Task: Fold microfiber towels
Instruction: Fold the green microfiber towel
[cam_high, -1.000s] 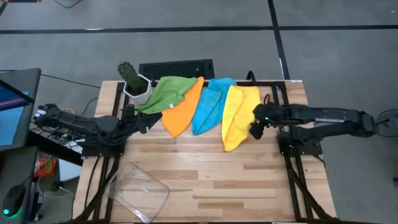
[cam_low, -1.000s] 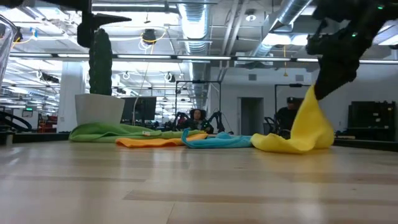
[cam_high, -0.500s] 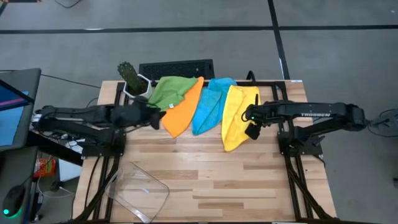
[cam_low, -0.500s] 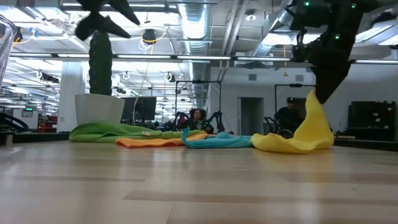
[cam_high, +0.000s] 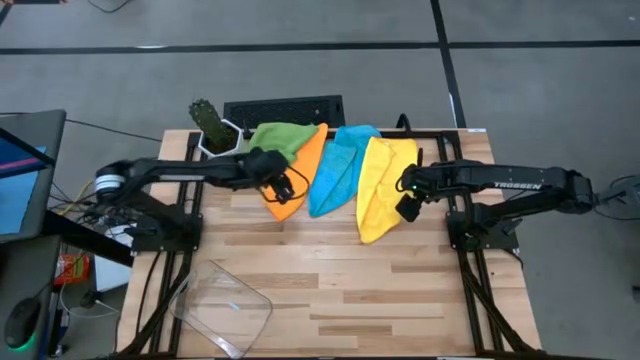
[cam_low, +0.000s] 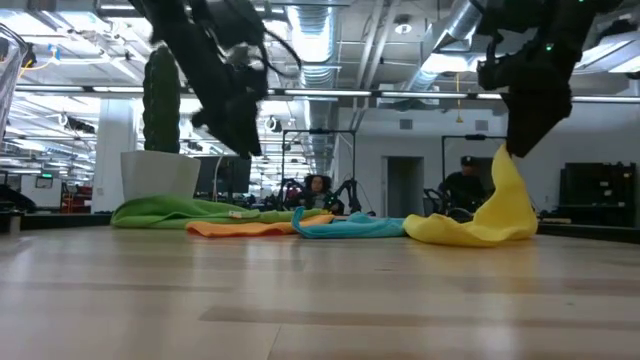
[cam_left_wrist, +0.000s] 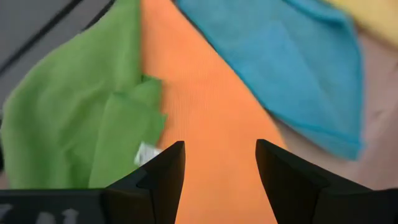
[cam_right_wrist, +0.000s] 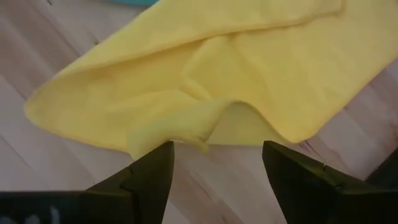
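The green (cam_high: 275, 140), orange (cam_high: 310, 160), light blue (cam_high: 335, 170) and yellow (cam_high: 380, 190) microfiber towels lie side by side along the table's far half, their edges overlapping. My left gripper (cam_left_wrist: 221, 149) hovers open above the orange towel (cam_left_wrist: 211, 106), beside the green one (cam_left_wrist: 68, 118), pointing slantwise down. My right gripper (cam_right_wrist: 217, 149) hangs open over the yellow towel's right edge, above a raised fold (cam_right_wrist: 211, 118), fingertips touching it. In the low view a yellow peak (cam_low: 500, 175) rises under that gripper (cam_low: 520, 140); what props it up is hidden.
A cactus (cam_high: 205, 118) in a white pot (cam_high: 222, 142) stands at the far left corner, next to the green towel. A black keyboard (cam_high: 283, 110) lies behind the towels. A clear plastic container (cam_high: 225, 305) sits at the near left. Bare wood fills the near half.
My left gripper has swung from the table's left edge near the cactus toward the right and downward, rolling its wrist as it went, and now hangs over the orange towel. The towels have not moved.
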